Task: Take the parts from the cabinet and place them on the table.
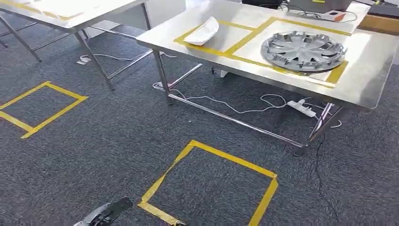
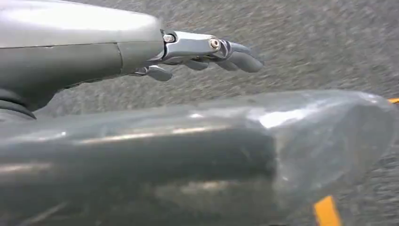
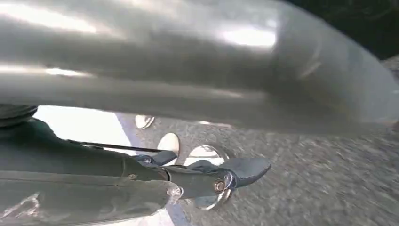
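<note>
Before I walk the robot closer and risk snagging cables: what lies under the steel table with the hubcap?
Under the steel table lie a white power strip and loose white cables on the carpet. The tabletop hides the floor further back.

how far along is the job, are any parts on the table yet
Two parts already lie on the steel table, each inside a yellow taped box: a white curved panel and a silver wheel cover. Nothing is in hand: the left hand hangs over the carpet holding nothing, and the right hand looks empty too. The cabinet isn't visible, so what's left can't be judged.
</note>
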